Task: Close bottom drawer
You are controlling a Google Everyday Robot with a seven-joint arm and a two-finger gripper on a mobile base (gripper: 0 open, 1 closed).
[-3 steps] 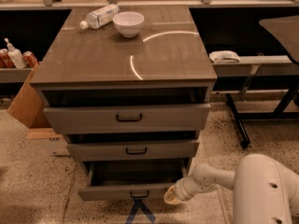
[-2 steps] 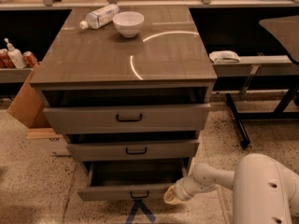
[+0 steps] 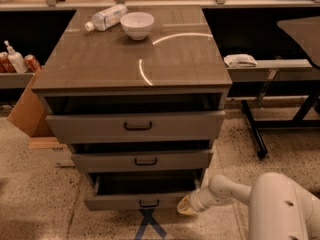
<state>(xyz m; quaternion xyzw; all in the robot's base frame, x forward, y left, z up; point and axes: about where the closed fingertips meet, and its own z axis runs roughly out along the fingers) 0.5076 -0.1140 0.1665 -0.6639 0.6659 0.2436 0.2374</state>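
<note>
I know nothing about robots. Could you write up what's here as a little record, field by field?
cabinet: wood-look, three drawers
bottom drawer: pulled open, dark inside showing, small black handle
hand: low near the floor, at the right end of the bottom drawer's front
on top: white bowl upright; plastic bottle lying on its side beside it

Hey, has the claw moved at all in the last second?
Yes, a little. The claw still is by the bottom drawer's right front corner, but both have shifted slightly against the blue floor tape.
</note>
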